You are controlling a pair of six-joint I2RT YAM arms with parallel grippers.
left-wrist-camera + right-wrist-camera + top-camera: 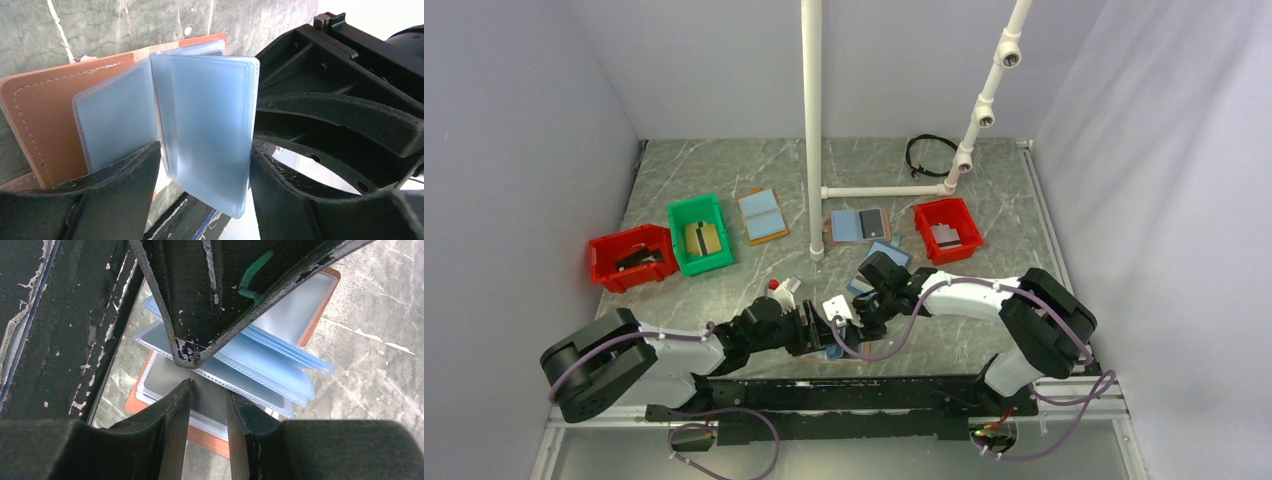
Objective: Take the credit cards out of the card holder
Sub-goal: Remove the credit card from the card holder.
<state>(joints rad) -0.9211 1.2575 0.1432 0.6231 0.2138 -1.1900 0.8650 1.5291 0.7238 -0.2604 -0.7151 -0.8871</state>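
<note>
The card holder (836, 356) lies at the table's front centre under both grippers, mostly hidden in the top view. It has a tan-orange rim (45, 115) and light blue plastic sleeves (210, 120). My left gripper (204, 152) is open, with a raised stack of sleeves standing between its fingers. My right gripper (209, 390) hangs just over the holder's flat half, jaws a narrow gap apart. A dark grey credit card (165, 376) lies there inside a clear sleeve. One left finger (200, 300) presses the fanned sleeves (280, 365) aside. In the top view the grippers (817, 328) (856, 312) nearly touch.
At the back are a similar holder showing a dark card (857, 226), a tan-rimmed all-blue holder (761, 215), and a blue holder (889, 254) beside my right arm. Red bins (604, 268) (969, 226), a green bin (714, 262) and a white pipe stand (813, 130) are there too.
</note>
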